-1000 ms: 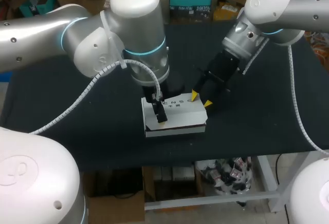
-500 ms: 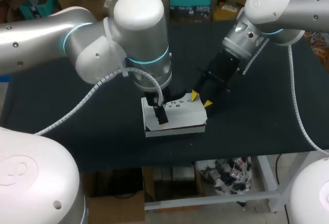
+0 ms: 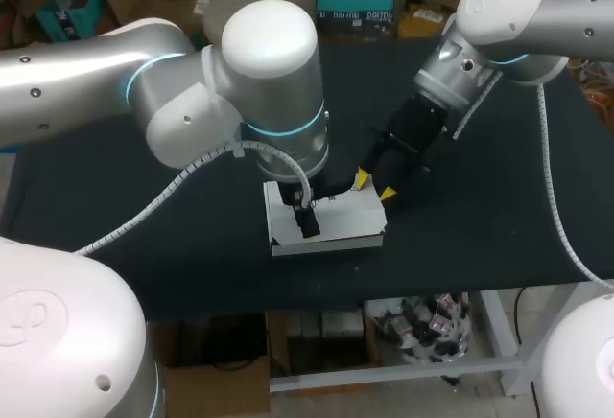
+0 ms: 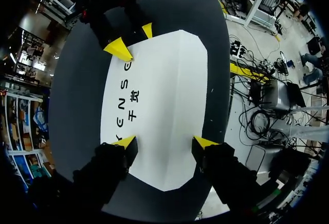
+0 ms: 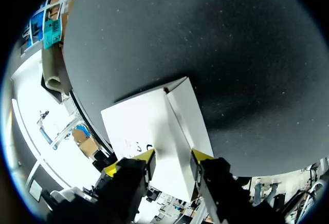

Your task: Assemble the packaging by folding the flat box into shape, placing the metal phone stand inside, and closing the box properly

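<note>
Box (image 3: 331,224) lies on the table (image 3: 480,197), folded up into shape with its printed face upward. It sits directly under the left gripper (image 4: 164,143), whose fingers stand wide apart with their tips on that face, clamping nothing. The right gripper (image 5: 172,158) sits at the box's far corner, fingers narrowly apart, with the box's corner between them and apparently gripped. The phone stand is not visible, so I cannot tell whether it is inside. Folding looks done and the top seems down; probably only final pressing or tucking remains.
</note>
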